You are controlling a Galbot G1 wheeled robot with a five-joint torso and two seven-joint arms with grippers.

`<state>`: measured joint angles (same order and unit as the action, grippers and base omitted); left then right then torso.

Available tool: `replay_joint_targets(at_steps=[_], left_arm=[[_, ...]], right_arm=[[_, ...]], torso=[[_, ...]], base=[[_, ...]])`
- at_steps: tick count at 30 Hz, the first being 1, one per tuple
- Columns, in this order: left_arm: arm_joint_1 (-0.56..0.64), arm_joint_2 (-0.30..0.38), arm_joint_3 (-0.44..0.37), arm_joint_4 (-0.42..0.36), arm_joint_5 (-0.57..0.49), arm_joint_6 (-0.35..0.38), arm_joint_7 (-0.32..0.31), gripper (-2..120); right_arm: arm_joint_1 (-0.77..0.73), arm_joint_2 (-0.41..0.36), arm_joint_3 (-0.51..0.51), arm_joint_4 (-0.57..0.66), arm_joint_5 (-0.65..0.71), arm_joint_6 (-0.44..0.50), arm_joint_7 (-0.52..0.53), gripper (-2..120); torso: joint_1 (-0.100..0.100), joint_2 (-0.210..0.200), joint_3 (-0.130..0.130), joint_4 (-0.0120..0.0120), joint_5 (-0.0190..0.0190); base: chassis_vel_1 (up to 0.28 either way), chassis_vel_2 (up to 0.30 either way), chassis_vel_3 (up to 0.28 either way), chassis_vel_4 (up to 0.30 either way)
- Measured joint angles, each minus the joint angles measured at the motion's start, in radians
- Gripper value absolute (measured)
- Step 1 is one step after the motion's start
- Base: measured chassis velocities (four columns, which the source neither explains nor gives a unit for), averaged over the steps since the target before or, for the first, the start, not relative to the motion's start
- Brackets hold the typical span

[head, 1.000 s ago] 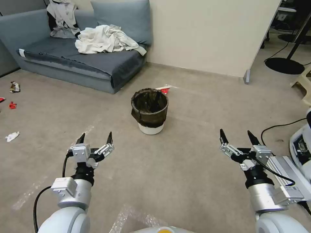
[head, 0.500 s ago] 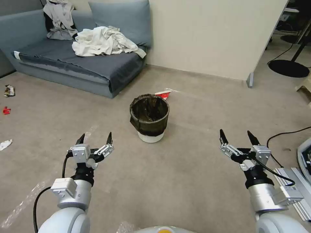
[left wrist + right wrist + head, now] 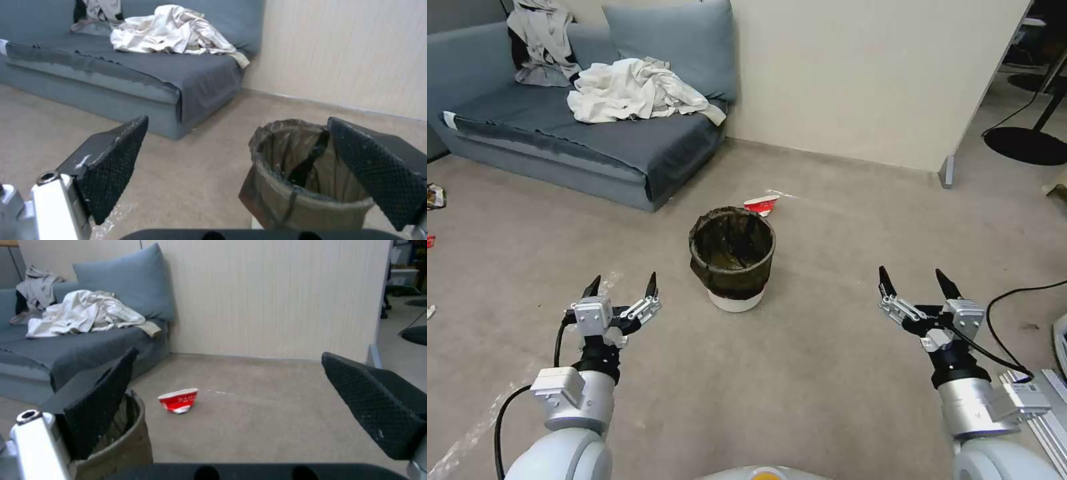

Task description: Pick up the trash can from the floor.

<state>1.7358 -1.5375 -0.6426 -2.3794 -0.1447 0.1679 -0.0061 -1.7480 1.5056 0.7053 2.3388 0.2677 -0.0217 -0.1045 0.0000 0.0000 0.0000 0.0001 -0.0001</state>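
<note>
Ahead, trash can (image 3: 732,259) sits between both tools.

Trash can (image 3: 732,259) on floor (image 3: 800,347), cup (image 3: 760,204) just behind

beige floor (image 3: 800,373) — trash can (image 3: 732,260) upright, crushed cup (image 3: 760,203) behind, sofa (image 3: 580,140) beyond

Left gripper's finger (image 3: 378,166) blocks the trash can (image 3: 289,186) on its right side, lower right of frame. In the right wrist view, the can (image 3: 129,436) is half hidden behind a finger (image 3: 100,400), lower left.
</note>
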Motion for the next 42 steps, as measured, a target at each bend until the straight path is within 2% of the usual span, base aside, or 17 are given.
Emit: replay_joint_targets(at_steps=[34,38,41,42], left_arm=[[-0.05,0.019,0.004,0.057,-0.008,0.005,-0.002,100],[-0.079,0.045,0.021,0.082,-0.063,0.038,-0.023,100],[-0.153,0.112,0.063,0.135,-0.21,0.159,-0.085,100],[-0.153,0.112,0.063,0.135,-0.21,0.159,-0.085,100]], right_arm=[[0.032,-0.002,-0.022,-0.035,0.002,0.003,0.004,100],[0.039,-0.004,-0.026,-0.043,-0.003,0.021,0.002,100],[0.039,-0.008,-0.025,-0.048,-0.002,0.038,-0.003,100],[0.039,-0.008,-0.025,-0.048,-0.002,0.038,-0.003,100]], torso=[[0.0,0.0,0.0,0.0,0.0001],[0.0,0.0,0.0,0.0,0.0001],[0.0,0.0,0.0,0.0,0.0],[0.0,0.0,0.0,0.0,0.0]], base=[[-0.112,0.113,0.11,-0.11],[-0.009,0.016,0.004,-0.011],[0.0,0.0,0.0,0.0],[0.0,0.0,0.0,0.0]])
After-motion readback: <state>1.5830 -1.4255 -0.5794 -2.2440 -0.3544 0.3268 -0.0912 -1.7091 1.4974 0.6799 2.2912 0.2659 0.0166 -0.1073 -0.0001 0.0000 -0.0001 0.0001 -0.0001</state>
